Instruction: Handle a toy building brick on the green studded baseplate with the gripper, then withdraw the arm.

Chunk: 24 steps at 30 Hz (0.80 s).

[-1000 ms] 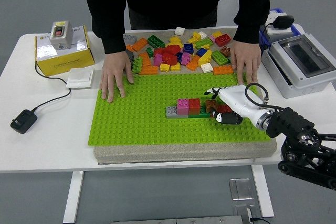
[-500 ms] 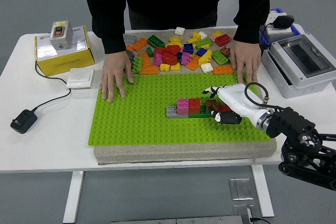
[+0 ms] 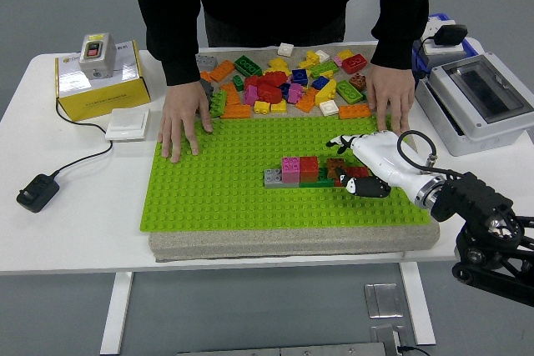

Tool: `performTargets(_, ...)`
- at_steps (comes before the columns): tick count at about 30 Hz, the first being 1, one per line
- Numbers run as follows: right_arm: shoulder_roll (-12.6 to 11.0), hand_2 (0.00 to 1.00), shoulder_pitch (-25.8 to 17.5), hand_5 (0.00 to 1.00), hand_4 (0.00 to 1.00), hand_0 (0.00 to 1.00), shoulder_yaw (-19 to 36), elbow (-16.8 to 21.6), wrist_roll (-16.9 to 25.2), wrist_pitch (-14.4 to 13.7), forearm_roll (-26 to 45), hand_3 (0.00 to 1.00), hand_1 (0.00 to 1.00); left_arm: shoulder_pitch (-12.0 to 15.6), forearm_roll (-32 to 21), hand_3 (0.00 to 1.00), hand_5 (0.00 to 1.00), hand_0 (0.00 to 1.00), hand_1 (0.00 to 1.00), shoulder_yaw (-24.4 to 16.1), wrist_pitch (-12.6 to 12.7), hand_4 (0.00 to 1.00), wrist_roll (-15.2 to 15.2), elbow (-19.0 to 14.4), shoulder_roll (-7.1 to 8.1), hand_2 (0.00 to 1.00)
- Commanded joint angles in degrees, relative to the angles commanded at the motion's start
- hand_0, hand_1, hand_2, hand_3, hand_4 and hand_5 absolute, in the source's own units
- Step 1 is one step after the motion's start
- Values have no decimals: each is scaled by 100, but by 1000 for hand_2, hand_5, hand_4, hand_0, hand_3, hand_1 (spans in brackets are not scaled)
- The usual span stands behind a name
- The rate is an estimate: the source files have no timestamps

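The green studded baseplate lies on a grey mat in the middle of the table. On it stands a short row of grey, pink and red bricks. Just right of that row sits a brown and red brick. My right hand, white with black fingertips, curls around that brick, fingers above and thumb below. The black right arm comes in from the lower right. My left arm is out of view.
A person stands at the far side, with one hand flat on the baseplate's left corner and the other on its right corner. Several loose bricks are piled behind the plate. A yellow box, a black adapter and a grey enclosure stand at the sides.
My right forearm and wrist have shifted a little to the right and down, while the fingers stay around the brown and red brick. The person's hands have not moved.
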Motion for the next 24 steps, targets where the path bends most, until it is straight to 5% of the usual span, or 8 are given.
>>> performTargets(4, 22, 687, 29, 368, 478, 133, -9, -39, -12, 35, -38, 780, 172, -13, -5, 618, 629, 685, 653, -2, 6, 57, -6, 0, 3, 557)
performTargets(5, 29, 691, 37, 384, 470, 134, -11, -56, -14, 44, -50, 675, 176, -16, -6, 618, 629, 685, 652, -4, 8, 57, -6, 0, 4, 556)
performTargets(24, 148, 697, 133, 388, 463, 130, -166, -225, -23, 118, -115, 650, 177, 22, -6, 619, 629, 684, 653, -15, 11, 59, 8, 0, -11, 557)
